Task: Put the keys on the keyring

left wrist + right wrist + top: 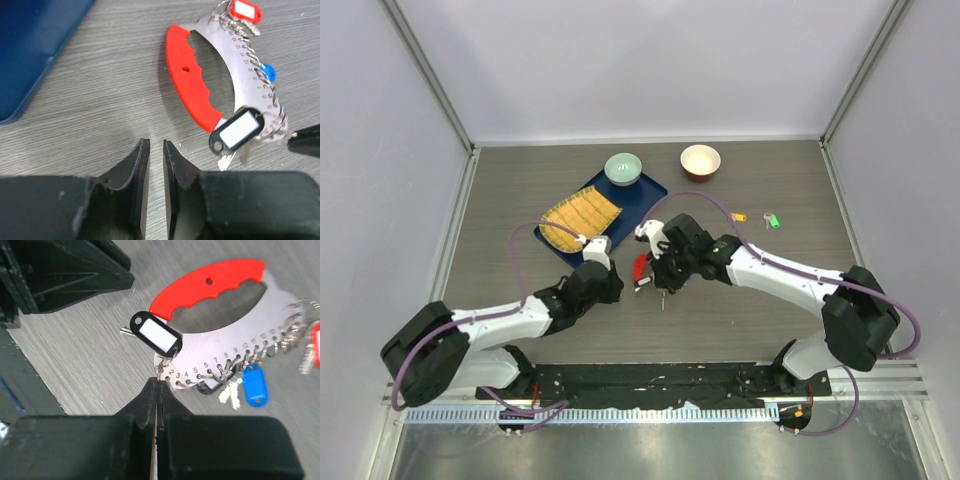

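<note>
Your right gripper (157, 385) pinches shut on the black-tagged key's wire ring mid-table, probably to steady it. The left gripper (156, 150), narrowly parted, holds nothing. Two keys (738, 216) lie well apart from the keyring.

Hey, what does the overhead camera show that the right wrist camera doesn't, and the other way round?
Only overhead: the yellow key and green key lying loose on the table, apart from the keyring, plus the blue tray and two bowls. Only the right wrist: the right claw shut, its tips at the black-tagged key's wire ring, and the numbered holes along the metal plate. Both: the keyring's red handle.
</note>
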Tool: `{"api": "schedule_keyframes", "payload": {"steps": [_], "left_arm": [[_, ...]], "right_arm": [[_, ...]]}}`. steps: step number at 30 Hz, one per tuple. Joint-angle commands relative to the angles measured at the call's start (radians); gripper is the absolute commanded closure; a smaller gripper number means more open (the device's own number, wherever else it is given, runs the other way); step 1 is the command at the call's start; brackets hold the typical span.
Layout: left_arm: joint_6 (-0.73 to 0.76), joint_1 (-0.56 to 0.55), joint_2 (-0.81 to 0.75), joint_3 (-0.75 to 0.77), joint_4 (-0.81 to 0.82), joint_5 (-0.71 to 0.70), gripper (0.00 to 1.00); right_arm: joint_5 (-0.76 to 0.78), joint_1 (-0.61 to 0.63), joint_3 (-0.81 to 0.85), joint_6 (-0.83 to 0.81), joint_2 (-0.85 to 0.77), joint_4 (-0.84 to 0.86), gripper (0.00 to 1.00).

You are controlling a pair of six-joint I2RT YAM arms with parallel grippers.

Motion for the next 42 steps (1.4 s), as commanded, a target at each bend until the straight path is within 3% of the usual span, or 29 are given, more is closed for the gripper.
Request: {"api": "schedule_keyframes", "payload": {"steps": [1,5,10,12,14,15,18,21,22,23,26,30,32,37,42], "left_arm": [[0.101,0.002,-0.148,-0.085,0.164,-0.053,0.76],[0.149,0.002,-0.308,-0.196,0.268,-0.087,0.68],[0.166,0.002,-0.51,-0.252,0.259,-0.106,0.53],[0.17,0.002,-0.553,-0.255,0.216,-0.103,0.51],[0.172,0.002,-0.593,-0.249,0.187,-0.104,0.49],[0.173,0.002,-0.602,-0.246,0.181,-0.101,0.49],[0.192,0.002,-0.616,-0.221,0.159,-0.066,0.47],[0.204,0.001,-0.601,-0.191,0.156,-0.006,0.46],[0.204,0.002,-0.595,-0.183,0.159,0.028,0.45],[0.207,0.002,-0.586,-0.166,0.164,0.043,0.45],[0.219,0.002,-0.55,-0.131,0.159,0.078,0.43],[0.235,0.002,-0.503,-0.085,0.164,0.104,0.43],[0.245,0.002,-0.461,-0.051,0.167,0.118,0.42],[0.247,-0.008,-0.371,-0.013,0.219,0.18,0.4],[0.282,-0.051,-0.274,0.0,0.265,0.177,0.39]], "right_arm": [[0.224,0.09,0.191,-0.179,-0.008,-0.272,0.99],[0.549,0.152,0.298,-0.226,0.009,-0.402,0.99],[0.629,0.138,0.389,-0.133,0.015,-0.415,0.99],[0.56,0.092,0.4,-0.034,0.022,-0.415,0.99],[0.355,0.028,0.423,0.041,0.03,-0.414,0.99],[0.246,0.01,0.42,0.073,0.013,-0.387,0.99],[0.344,-0.023,0.364,0.226,-0.011,-0.277,0.99],[0.249,-0.021,0.419,0.312,0.009,-0.306,0.99],[0.273,-0.021,0.43,0.325,-0.006,-0.306,0.99],[0.43,-0.023,0.435,0.334,-0.019,-0.308,0.99],[0.647,-0.067,0.44,0.353,-0.115,-0.319,0.99],[0.659,-0.194,0.43,0.383,-0.197,-0.337,0.99],[0.624,-0.202,0.424,0.398,-0.209,-0.357,0.99],[0.245,-0.201,0.252,0.546,-0.215,-0.186,0.99],[0.192,-0.184,0.11,0.688,-0.218,-0.035,0.99]]}}
